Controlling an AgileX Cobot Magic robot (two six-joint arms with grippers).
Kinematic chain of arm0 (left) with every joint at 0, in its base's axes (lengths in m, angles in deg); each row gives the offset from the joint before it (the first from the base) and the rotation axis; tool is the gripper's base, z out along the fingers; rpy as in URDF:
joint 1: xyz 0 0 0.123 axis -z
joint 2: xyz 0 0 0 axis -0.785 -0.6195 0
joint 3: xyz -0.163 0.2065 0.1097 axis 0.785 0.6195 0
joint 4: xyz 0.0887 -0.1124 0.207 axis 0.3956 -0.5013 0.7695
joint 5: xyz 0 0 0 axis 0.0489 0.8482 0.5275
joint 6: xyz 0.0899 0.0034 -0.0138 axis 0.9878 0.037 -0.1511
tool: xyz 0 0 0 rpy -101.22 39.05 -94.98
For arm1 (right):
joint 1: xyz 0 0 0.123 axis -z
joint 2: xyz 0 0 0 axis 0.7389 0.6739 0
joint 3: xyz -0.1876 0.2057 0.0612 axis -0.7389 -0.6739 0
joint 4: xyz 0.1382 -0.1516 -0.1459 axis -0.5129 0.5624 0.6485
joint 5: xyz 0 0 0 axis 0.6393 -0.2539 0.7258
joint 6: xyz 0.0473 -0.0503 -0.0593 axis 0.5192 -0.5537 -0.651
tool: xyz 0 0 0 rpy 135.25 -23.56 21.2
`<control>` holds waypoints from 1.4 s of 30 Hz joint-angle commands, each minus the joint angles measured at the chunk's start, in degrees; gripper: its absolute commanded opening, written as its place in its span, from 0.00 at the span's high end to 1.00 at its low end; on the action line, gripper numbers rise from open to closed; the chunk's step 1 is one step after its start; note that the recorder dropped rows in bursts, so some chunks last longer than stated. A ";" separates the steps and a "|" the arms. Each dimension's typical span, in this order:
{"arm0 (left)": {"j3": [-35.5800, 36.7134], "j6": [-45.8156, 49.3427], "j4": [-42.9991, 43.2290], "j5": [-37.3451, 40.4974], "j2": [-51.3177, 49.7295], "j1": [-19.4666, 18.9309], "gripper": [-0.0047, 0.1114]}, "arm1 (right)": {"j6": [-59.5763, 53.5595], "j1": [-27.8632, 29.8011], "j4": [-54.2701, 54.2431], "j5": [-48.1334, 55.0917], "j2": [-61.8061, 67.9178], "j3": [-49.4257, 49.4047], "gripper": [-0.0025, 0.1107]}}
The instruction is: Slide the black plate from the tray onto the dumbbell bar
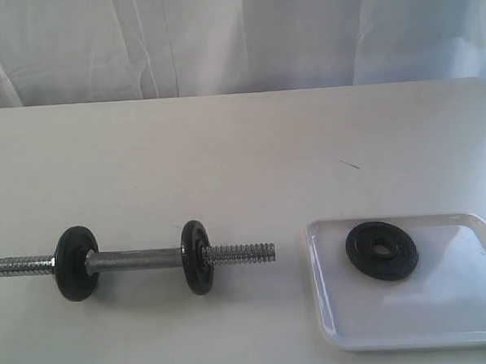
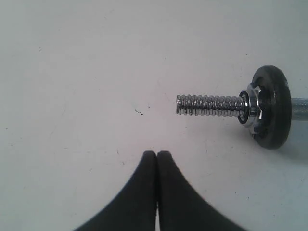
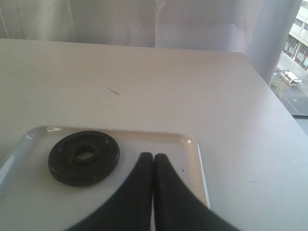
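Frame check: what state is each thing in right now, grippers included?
black plate: lying flat in the tray, not held.
tray: resting on the table, holding only the plate.
dumbbell bar: lying on the table, both threaded ends bare.
disc nearer the tray: upright on the bar.
farther disc: upright on the bar.
left gripper: shut, empty.
right gripper: shut, empty, over the tray.

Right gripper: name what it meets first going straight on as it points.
Either the tray, near its far rim, or the table top beyond it; the black plate lies off the line of the right gripper. Height is unclear, so it may clear the rim and meet the table.
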 commanded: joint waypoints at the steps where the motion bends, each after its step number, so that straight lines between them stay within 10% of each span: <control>1: 0.15 0.11 -0.08 -0.14 0.25 0.37 0.96 | -0.12 0.07 0.10 -0.36 -0.33 -0.12 0.98; 22: 0.15 0.11 3.51 0.41 0.25 0.35 0.96 | -0.12 -1.54 -0.09 -0.37 -0.33 -0.12 0.98; 30: -12.44 0.11 6.06 9.07 0.25 0.35 0.96 | -0.12 -3.26 -0.39 -0.37 -0.33 -0.12 0.98; 42: -19.32 0.11 6.32 -0.18 0.25 0.35 0.96 | -0.12 -4.96 -0.53 -0.37 -0.33 -0.12 0.98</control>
